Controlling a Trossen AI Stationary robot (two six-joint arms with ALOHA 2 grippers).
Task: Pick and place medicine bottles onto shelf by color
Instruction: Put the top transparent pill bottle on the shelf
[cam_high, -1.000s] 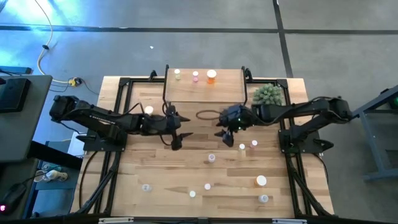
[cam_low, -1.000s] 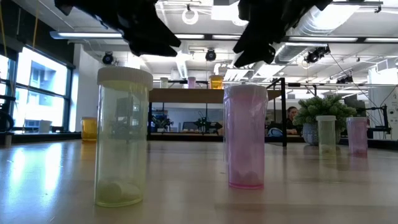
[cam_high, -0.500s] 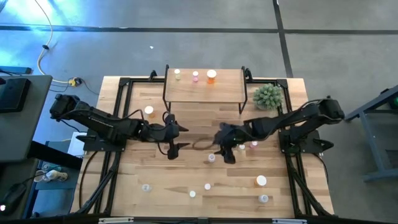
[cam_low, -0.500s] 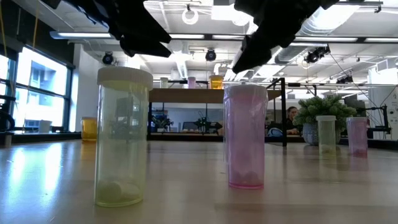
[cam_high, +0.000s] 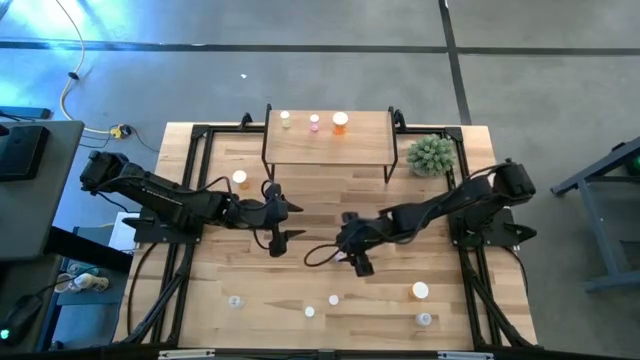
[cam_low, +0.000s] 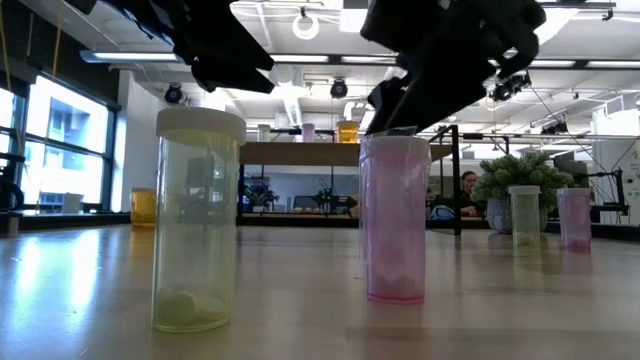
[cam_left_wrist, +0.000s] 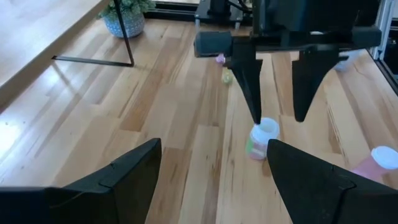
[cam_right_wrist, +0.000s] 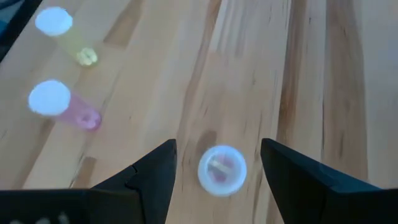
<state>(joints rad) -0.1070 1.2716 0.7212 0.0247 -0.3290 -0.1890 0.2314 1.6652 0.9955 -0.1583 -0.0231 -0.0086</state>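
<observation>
The right gripper (cam_right_wrist: 214, 165) is part open and empty directly above an upright pale bottle (cam_right_wrist: 222, 170), cap between its fingers; the left gripper (cam_high: 277, 238), open and empty, is farther off.

A light-wood tabletop (cam_high: 220, 200) carries everything. At its far edge stands the shelf (cam_high: 360, 145), a pale board on thin black legs, with a yellowish bottle (cam_high: 285, 120), a pink bottle (cam_high: 314, 122) and an orange bottle (cam_high: 340, 123) in a row along its back. A potted plant (cam_high: 431, 154) sits by the far right corner. Toward the near edge, white-capped bottles stand scattered apart, among them an orange one (cam_high: 420, 291).
</observation>
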